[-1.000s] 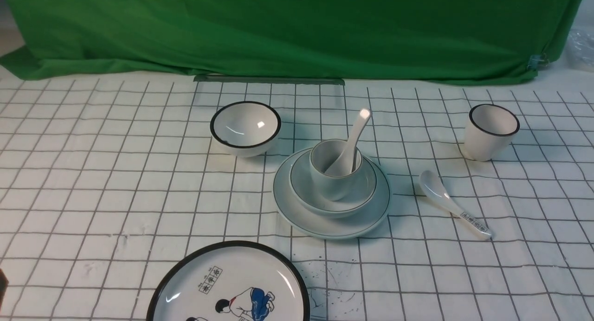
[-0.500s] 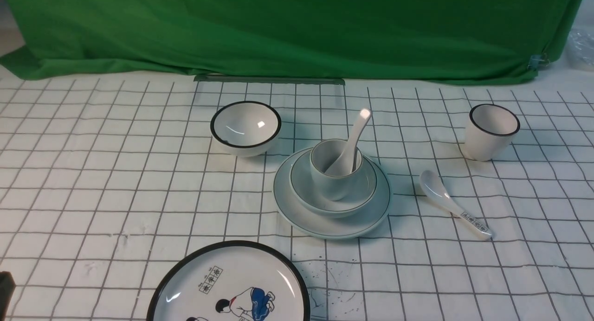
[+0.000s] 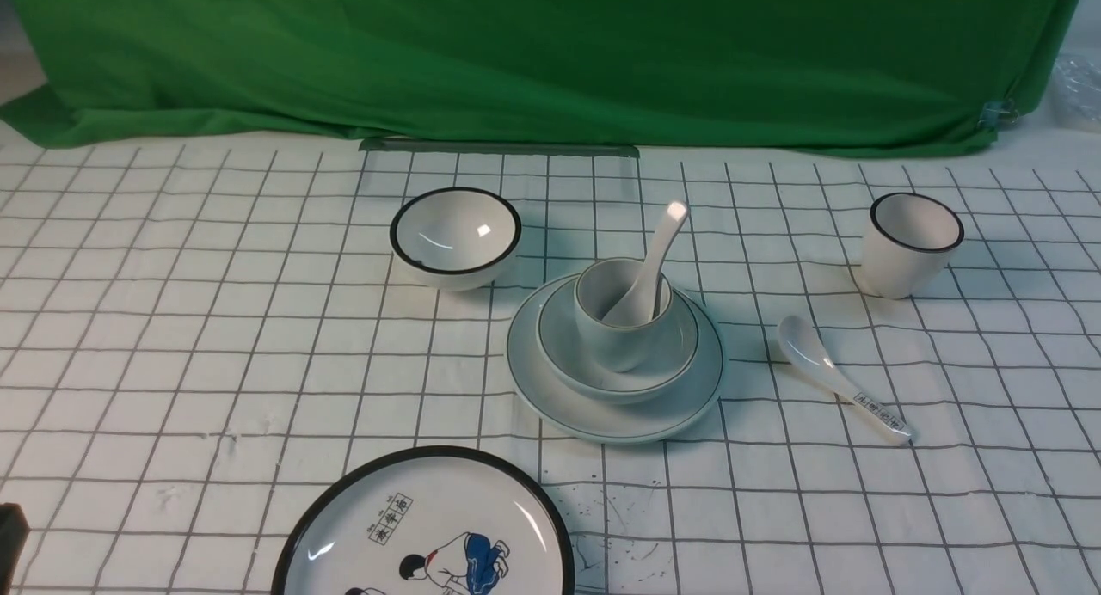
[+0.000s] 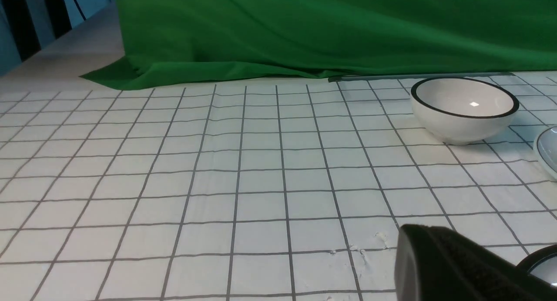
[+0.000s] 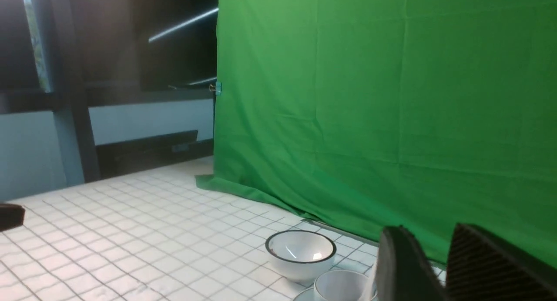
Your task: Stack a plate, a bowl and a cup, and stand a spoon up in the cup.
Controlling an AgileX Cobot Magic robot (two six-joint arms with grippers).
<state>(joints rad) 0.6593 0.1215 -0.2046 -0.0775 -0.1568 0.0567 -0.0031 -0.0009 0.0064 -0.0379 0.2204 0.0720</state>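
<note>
The pale plate (image 3: 550,389) lies at the table's middle. The shallow bowl (image 3: 679,354) sits on it and the small cup (image 3: 612,341) stands in the bowl. The plain white spoon (image 3: 658,242) stands in the cup, its handle leaning to the far right. My left gripper (image 3: 9,533) shows only as a dark tip at the near left edge, far from the stack. In the left wrist view it (image 4: 417,233) is one joined dark mass, shut and empty. My right gripper (image 5: 426,229) has a narrow gap between its fingers and holds nothing, high above the table.
A black-rimmed deeper bowl (image 3: 455,234) stands to the far left of the stack. A black-rimmed cup (image 3: 910,244) stands at the far right. A labelled spoon (image 3: 839,378) lies to the right of the plate. A cartoon plate (image 3: 426,526) lies at the near edge. A green cloth (image 3: 550,53) hangs behind.
The left gripper's dark tip has come slightly further into the front view's bottom left corner. The stack and the other dishes have not moved.
</note>
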